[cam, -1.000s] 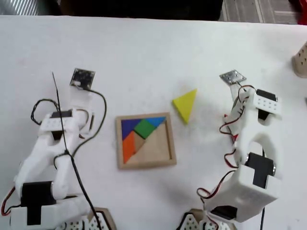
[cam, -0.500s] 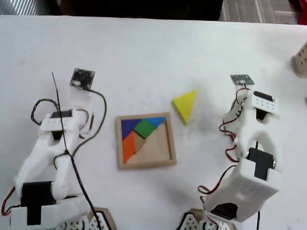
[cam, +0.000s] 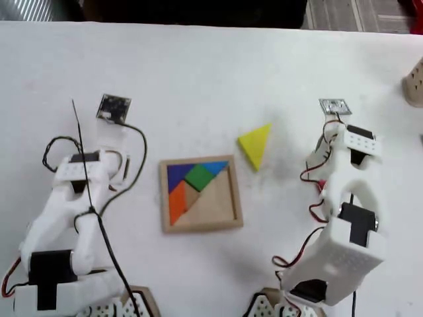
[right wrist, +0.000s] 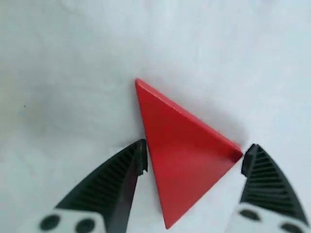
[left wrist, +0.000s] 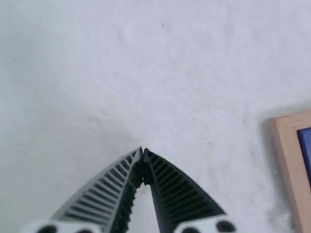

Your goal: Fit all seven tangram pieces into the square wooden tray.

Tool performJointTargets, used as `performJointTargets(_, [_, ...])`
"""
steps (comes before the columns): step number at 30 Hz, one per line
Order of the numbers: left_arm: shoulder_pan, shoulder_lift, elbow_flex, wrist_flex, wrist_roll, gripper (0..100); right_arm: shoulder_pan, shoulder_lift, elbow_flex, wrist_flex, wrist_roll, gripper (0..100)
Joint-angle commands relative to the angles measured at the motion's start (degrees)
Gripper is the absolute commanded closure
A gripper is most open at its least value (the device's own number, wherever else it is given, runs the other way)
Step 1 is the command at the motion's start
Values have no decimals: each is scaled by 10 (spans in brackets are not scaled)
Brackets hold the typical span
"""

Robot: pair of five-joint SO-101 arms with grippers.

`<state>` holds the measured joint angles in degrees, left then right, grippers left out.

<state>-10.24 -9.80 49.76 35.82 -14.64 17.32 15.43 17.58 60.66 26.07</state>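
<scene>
The square wooden tray sits between the arms holding blue, green and orange pieces (packed toward its 10 o'clock corner), with the left gripper at its 9 o'clock, jaws together, the right gripper spread astride a red triangle, and a yellow triangle at 1 o'clock.

White table fills nearly everything, matte top w/ a few tiny dark specks. Light is even, from above; shadows soft & short. Behind the far edge there's a dark strip, too dim to make out. Far-left corner: a ribbed shiny panel, cut off by the edge. Far right: grey floor, pale tiles or planks, can't tell which. A tan block w/ rows of holes sits at the table's right edge.
</scene>
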Motion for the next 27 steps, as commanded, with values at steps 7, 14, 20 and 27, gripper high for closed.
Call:
performJointTargets(7, [7,-3,-11,-13,4,976,-4,0,-7,7,24,701])
performJointTargets(14, [7,-3,-11,-13,4,976,-4,0,-7,7,18,806])
performJointTargets(20, [7,-4,-11,-13,4,976,-4,-1,-7,7,16,877])
performJointTargets(27, [7,-4,-11,-13,4,976,3,-1,-28,26,-13,878])
